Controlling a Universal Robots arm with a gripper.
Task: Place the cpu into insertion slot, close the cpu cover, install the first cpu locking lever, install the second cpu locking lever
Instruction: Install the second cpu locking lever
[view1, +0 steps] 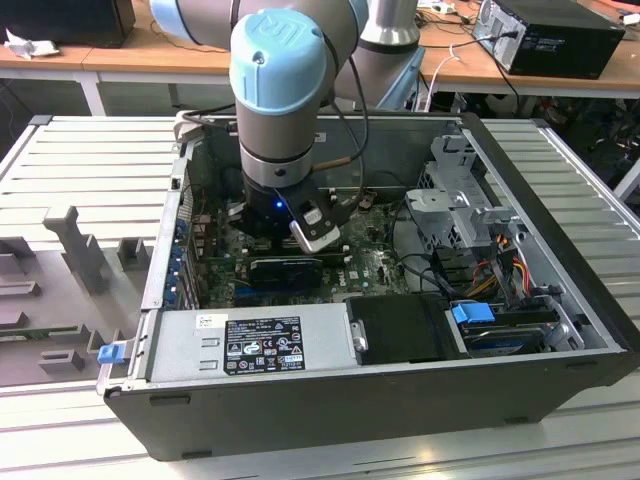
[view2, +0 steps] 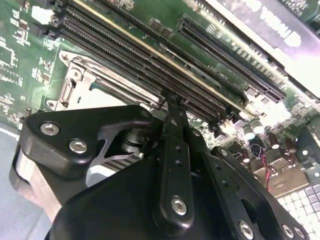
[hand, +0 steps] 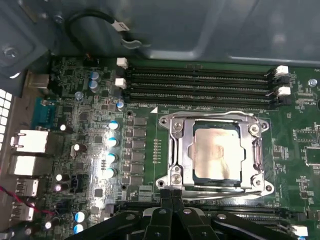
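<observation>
Black gripper (hand: 171, 200) linkage is seen closest in both wrist views; its fingers (hand: 172, 197) are pressed together with nothing visible between them, tips poised at the near edge of the insertion slot (hand: 215, 152)

- cpu (hand: 216, 152) noted seated in the slot, pale metallic face showing through the window of the cpu cover (hand: 175, 150), which appears folded down over it
- levers: thin metal rods are seen along the frame edges; whether either is latched cannot be told
- judgement: for a clean lever step, the closed tips should be kept on the rod alone, pressed down and swung under its hook, with the chip face and the memory slots (hand: 200, 87) just beside the socket left untouched
- surface: green motherboard (hand: 100, 150), capacitors, rear ports
- room: in the exterior view the arm (view1: 290, 90) is reaching into an open computer case (view1: 330, 400) laid on a slatted grey table (view1: 90, 160); wooden desks behind
</observation>
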